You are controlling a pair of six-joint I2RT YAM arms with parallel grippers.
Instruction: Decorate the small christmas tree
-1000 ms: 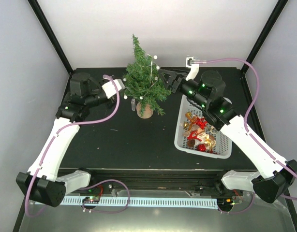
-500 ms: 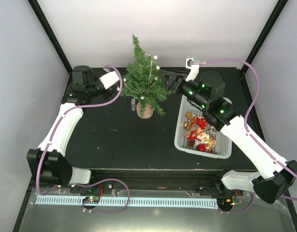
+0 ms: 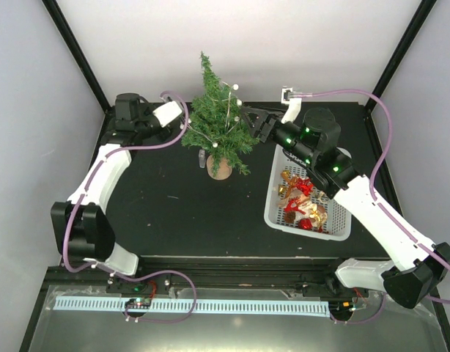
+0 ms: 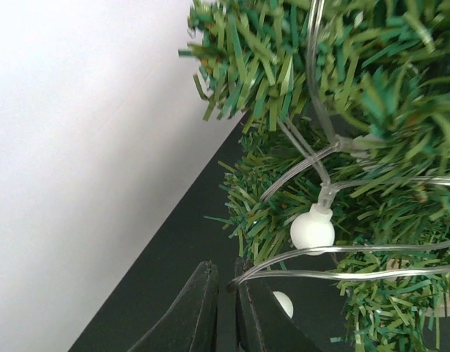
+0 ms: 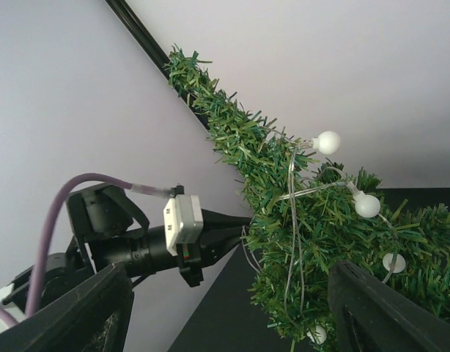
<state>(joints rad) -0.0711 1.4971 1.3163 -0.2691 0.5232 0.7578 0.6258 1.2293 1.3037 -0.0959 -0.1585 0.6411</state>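
Observation:
The small christmas tree (image 3: 218,125) stands upright in its brown pot (image 3: 219,169) at the back middle of the black table. A clear light string with white bulbs (image 3: 230,103) is draped over its branches. My left gripper (image 3: 184,126) is at the tree's left side, shut on a loop of the light string (image 4: 243,279); a white bulb (image 4: 311,229) hangs just beyond its fingertips. My right gripper (image 3: 248,122) is wide open and empty at the tree's right side. In the right wrist view the tree (image 5: 313,220) stands between its fingers (image 5: 86,315), with the left gripper (image 5: 232,224) beyond it.
A white basket (image 3: 272,211) with red and gold ornaments stands right of the tree, under my right arm. A small clear piece (image 3: 202,160) lies by the pot's left side. White walls and black frame posts close the back and sides.
My left arm has swung back and slightly to the right, its elbow now farther from the left wall, while the gripper stayed at the tree's left side. The right arm has not moved.

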